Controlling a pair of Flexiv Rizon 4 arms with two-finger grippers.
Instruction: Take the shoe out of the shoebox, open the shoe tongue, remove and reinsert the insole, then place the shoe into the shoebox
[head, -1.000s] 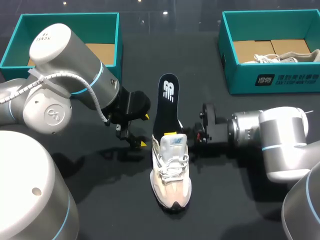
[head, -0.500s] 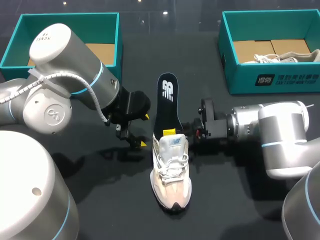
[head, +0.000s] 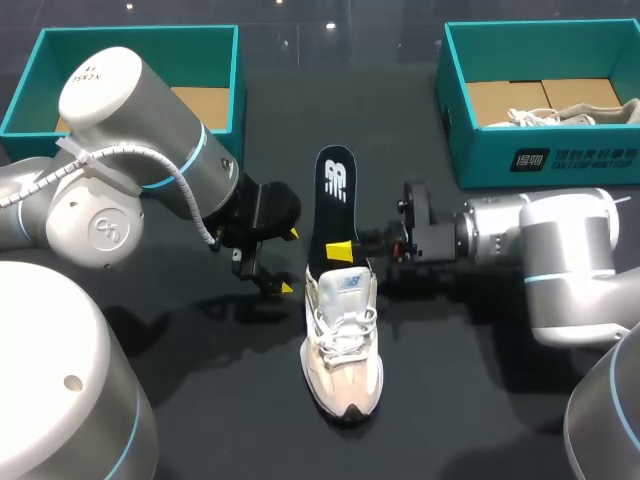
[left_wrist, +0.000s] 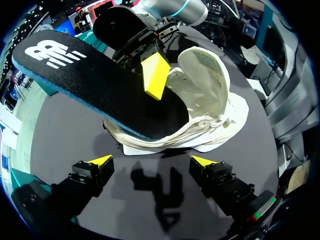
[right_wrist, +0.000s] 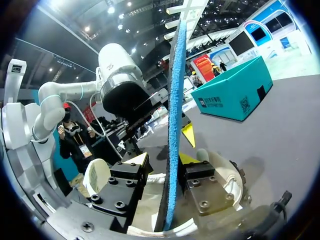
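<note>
A beige sneaker (head: 343, 345) lies on the black table, toe toward me. Its black insole (head: 336, 200) with a blue edge sticks out of the heel opening and slants up and away. My right gripper (head: 345, 252) comes in from the right and straddles the insole just behind the heel. In the right wrist view the insole (right_wrist: 176, 90) runs edge-on between the fingers of that gripper (right_wrist: 162, 159), which stand loosely around it. My left gripper (head: 290, 260) waits open beside the shoe's heel. In the left wrist view it (left_wrist: 152, 161) faces the shoe (left_wrist: 210, 90) and insole (left_wrist: 90, 75).
A teal shoebox (head: 135, 45) stands at the back left behind my left arm. Another teal shoebox (head: 540, 165) at the back right holds a second light shoe (head: 560, 115). Bare black table lies in front of the sneaker.
My right gripper has slid along the insole away from the shoe's heel, its fingers a little wider. The insole, the shoe and the left arm have stayed put.
</note>
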